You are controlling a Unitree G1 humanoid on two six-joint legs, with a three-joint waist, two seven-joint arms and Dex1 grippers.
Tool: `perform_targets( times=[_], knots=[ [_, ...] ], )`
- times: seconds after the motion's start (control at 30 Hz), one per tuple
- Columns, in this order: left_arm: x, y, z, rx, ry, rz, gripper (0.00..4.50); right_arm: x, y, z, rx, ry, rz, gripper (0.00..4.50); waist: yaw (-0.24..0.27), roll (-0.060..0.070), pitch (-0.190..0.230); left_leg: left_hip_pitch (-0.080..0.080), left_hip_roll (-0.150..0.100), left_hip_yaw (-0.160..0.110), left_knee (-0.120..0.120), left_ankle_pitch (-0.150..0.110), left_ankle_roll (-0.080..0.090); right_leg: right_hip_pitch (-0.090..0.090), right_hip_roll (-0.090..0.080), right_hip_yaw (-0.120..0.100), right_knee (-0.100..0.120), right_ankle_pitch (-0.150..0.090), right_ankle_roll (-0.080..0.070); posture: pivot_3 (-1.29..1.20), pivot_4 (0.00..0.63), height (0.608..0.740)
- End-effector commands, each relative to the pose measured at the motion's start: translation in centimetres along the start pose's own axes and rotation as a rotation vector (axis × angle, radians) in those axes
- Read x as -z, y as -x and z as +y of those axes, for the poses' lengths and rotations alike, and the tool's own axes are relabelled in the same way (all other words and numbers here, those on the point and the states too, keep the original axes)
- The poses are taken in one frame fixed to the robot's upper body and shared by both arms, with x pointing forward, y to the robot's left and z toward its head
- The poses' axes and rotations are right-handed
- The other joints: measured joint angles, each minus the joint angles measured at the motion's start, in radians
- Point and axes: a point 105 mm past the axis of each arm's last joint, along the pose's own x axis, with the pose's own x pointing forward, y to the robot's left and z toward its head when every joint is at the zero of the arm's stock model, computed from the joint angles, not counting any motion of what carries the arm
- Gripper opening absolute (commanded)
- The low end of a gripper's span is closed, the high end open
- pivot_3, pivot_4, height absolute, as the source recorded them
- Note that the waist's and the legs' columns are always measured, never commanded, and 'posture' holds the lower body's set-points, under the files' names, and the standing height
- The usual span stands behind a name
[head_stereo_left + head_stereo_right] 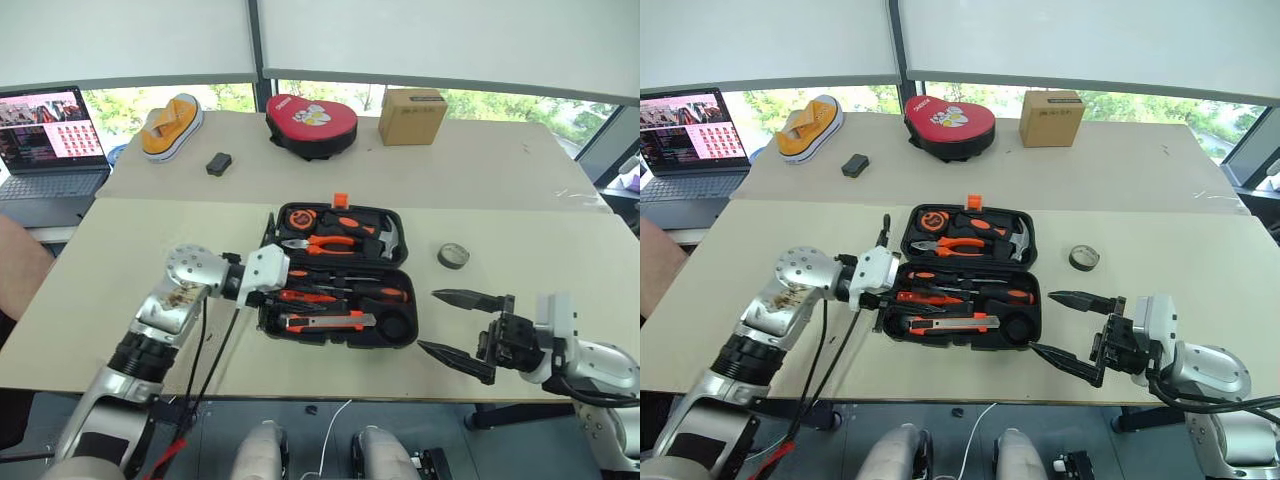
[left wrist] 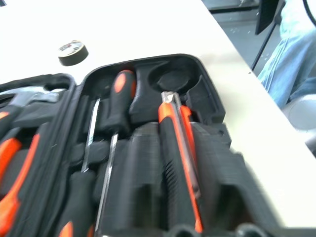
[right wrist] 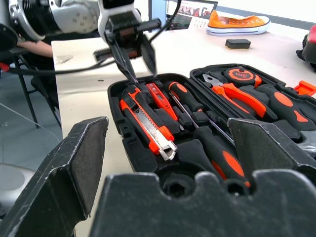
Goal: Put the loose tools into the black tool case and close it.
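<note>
- My left gripper (image 3: 136, 61) hangs over the left end of the open tool case (image 1: 340, 275), its two black fingers apart at the tips, with nothing between them that I can make out.
- Those tips sit just above the near half of the case, by the handle end of the utility knife (image 1: 328, 321).
- My right gripper (image 1: 462, 325) waits off the right end of the case, level with the table, fingers spread wide apart and empty.
- The case lies open and flat on the near table (image 1: 140, 260), its orange latch (image 1: 340, 200) on the far edge.
- In the far half I see a tape measure (image 1: 300, 217), orange-handled pliers (image 1: 325, 243) and a hammer (image 1: 388, 238).
- In the near half lie two screwdrivers with orange and black handles (image 1: 385, 292), a slim orange tester (image 1: 305, 296) and the knife, all set in their slots.
- A round slot at the right end of the near half (image 2: 173, 79) holds nothing.
- The tape roll (image 1: 453, 256) rests on the table to the right of the case, well apart from it and beyond my right gripper.
- On the far table are a red heart-shaped pouch (image 1: 311, 123), a cardboard box (image 1: 411, 115), an orange shoe (image 1: 171, 125) and a small black box (image 1: 219, 164).
- A laptop (image 1: 50, 140) stands open at the far left.
</note>
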Motion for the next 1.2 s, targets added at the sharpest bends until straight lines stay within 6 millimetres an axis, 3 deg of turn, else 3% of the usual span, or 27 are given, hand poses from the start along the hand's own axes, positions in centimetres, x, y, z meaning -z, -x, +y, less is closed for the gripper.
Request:
perform_targets(
  times=[0.03, 0.17, 0.37, 0.5, 0.63, 0.83, 1.2],
  knots=[
    [0.7, -1.3, -0.6, 0.016, -0.04, 0.037, 0.02, -0.7, -0.2, -0.3, 0.011, 0.036, -0.025, 4.5, 0.0, 0.0, 0.0, 0.0, 0.0, 0.0, 0.0, 0.0, 0.0, 0.0, 0.0, 0.0, 0.0, 0.0, 0.0, 0.0, 0.15, 0.74],
    [3.0, -1.9, -1.0, 0.0, 0.006, 0.14, 0.02, -0.9, -0.4, -0.4, 0.015, 0.042, -0.031, 4.5, 0.0, 0.0, 0.0, 0.0, 0.0, 0.0, 0.0, 0.0, 0.0, 0.0, 0.0, 0.0, 0.0, 0.0, 0.0, 0.0, 0.15, 0.74],
    [5.2, -0.5, -0.9, -0.053, 0.108, 0.267, 0.02, -1.0, -0.5, -0.3, 0.017, 0.042, -0.037, 4.5, -0.001, 0.001, 0.0, 0.002, 0.0, -0.001, 0.001, 0.0, 0.0, 0.002, 0.0, 0.0, 0.001, 0.0, 0.0, 0.0, 0.15, 0.74],
    [4.4, 0.4, -1.3, -0.051, 0.188, 0.223, 0.02, -1.0, -0.5, -0.2, 0.017, 0.036, -0.038, 4.5, -0.003, 0.001, -0.001, 0.011, 0.001, -0.001, 0.001, 0.0, 0.0, 0.01, 0.0, 0.0, 0.001, 0.0, 0.0, 0.0, 0.15, 0.74],
    [3.1, 1.5, -2.3, 0.013, 0.146, 0.175, 0.02, -0.9, -0.5, -0.3, 0.019, 0.031, -0.04, 4.5, -0.009, 0.001, -0.001, 0.012, 0.002, -0.001, 0.0, 0.0, 0.0, 0.011, 0.001, 0.0, 0.001, -0.001, -0.002, 0.0, 0.15, 0.74],
    [0.2, 0.5, 0.6, -0.13, 0.006, -0.005, 0.02, -0.8, -0.7, -0.2, 0.02, 0.023, -0.047, 4.5, 0.008, 0.001, -0.001, 0.01, 0.001, -0.001, 0.0, 0.0, 0.0, 0.011, -0.001, -0.002, 0.0, -0.001, -0.002, 0.0, 0.15, 0.74],
    [2.1, -1.8, 0.3, -0.076, -0.021, 0.089, 0.02, -0.8, -0.7, -0.3, 0.025, 0.027, -0.044, 4.5, -0.001, 0.001, -0.001, 0.009, 0.001, -0.001, 0.001, 0.0, 0.0, 0.01, 0.0, -0.001, -0.001, 0.0, -0.001, 0.0, 0.15, 0.74]
  ],
)
